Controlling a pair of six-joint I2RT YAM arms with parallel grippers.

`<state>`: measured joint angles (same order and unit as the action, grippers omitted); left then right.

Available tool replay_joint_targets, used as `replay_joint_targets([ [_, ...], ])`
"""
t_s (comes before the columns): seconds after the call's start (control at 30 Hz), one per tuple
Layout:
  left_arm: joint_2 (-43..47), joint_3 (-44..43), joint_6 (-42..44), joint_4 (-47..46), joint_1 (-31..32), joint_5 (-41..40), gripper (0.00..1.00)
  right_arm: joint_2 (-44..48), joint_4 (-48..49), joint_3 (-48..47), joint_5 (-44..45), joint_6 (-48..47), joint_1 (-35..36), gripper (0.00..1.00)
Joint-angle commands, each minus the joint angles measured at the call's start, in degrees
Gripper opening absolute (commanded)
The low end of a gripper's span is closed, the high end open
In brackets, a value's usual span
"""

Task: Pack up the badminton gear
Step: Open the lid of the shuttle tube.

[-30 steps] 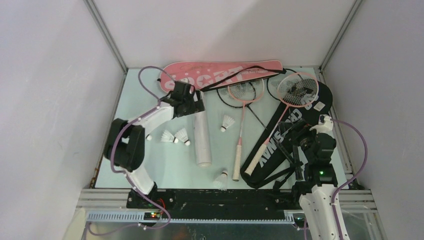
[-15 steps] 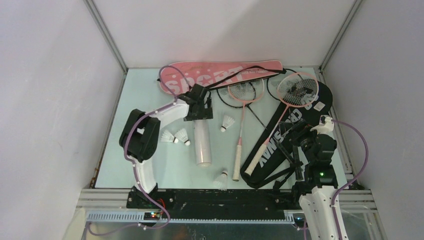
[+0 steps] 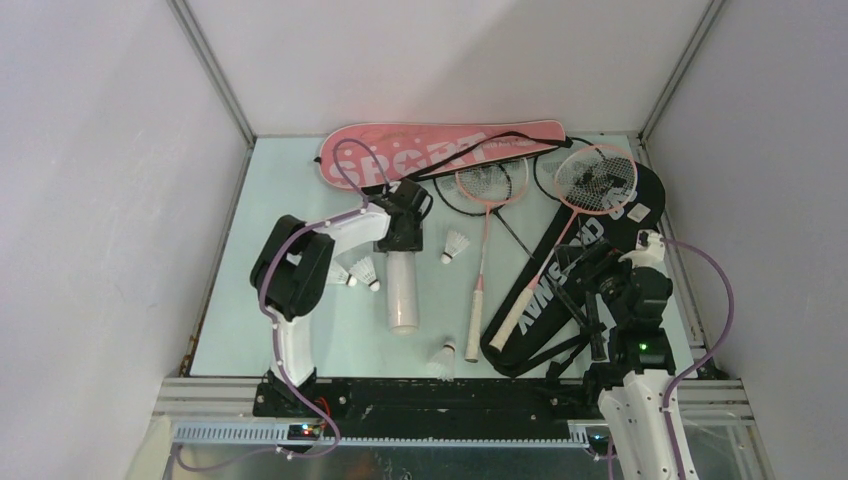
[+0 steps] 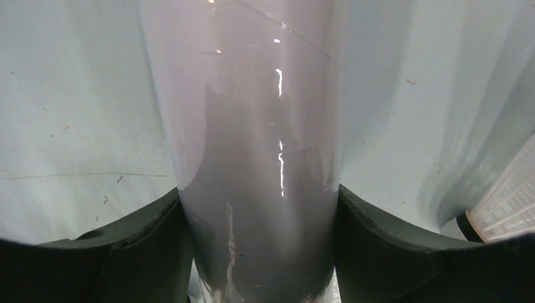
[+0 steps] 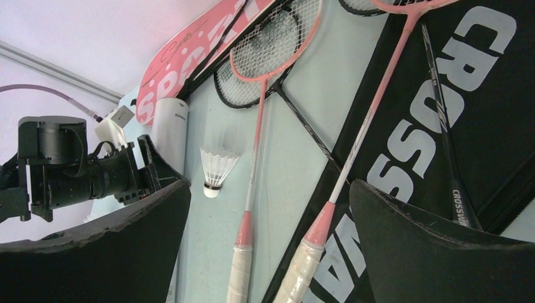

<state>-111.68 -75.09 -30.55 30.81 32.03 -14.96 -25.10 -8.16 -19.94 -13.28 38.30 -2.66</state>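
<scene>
From above, the left gripper [image 3: 405, 235] sat on the far end of the tube [image 3: 404, 295], which lay left of the table's [image 3: 300, 180] middle, its length pointing toward the near edge. That view hid the fingers. The left wrist camera showed them: the tube [image 4: 252, 126] filled the gap of the gripper [image 4: 258, 243], and both dark pads [image 4: 151, 246] lay against its sides, clamped on it.

The top view alone showed four shuttlecocks: two [image 3: 352, 272] just left of the tube, one [image 3: 456, 245] to its right, one [image 3: 445, 355] by the near edge. The pink bag [image 3: 440, 150] lay along the far edge, and the black bag [image 3: 545, 300] ran diagonally down the right side, with two pink rackets [image 3: 487, 200] and two black ones [image 3: 545, 170] crossing near the far right corner.

The right gripper [image 3: 590, 272] hovered over the black bag. Its own camera showed its jaws [image 5: 268, 189] wide apart with nothing between them. Beyond them were one shuttlecock [image 5: 216, 167], the "CROSSWAY" lettering [image 5: 441, 95] and a black racket's shaft [image 5: 441, 113] lying on that bag.
</scene>
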Motion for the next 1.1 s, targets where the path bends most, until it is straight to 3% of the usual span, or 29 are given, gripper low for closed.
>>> replay_joint_targets([
  [0.0,-0.6,-0.7,-0.5,1.5,1.1,-3.2,0.65,1.0,0.9,0.0,-2.1,0.1,-0.2,1.0],
  [0.17,0.6,-2.3,2.8,1.4,1.9,-4.6,0.47,3.7,-0.1,0.0,-3.8,0.1,-0.2,1.0],
  [0.3,10.4,-0.9,11.1,-3.1,4.7,-9.1,0.43,6.4,-0.1,0.0,-8.6,0.4,-0.2,1.0],
  [0.57,38.2,22.6,34.4,-29.2,16.3,-9.6,0.4,11.3,4.2,-2.4,-26.9,0.9,0.0,1.0],
  [0.8,54.9,39.4,39.2,-35.2,17.3,14.7,0.38,12.3,13.3,-6.0,-39.3,5.3,2.2,0.99],
  [1.07,67.4,49.8,43.7,-39.0,17.9,33.4,0.39,5.7,14.3,-12.9,-39.0,4.6,13.6,0.95],
])
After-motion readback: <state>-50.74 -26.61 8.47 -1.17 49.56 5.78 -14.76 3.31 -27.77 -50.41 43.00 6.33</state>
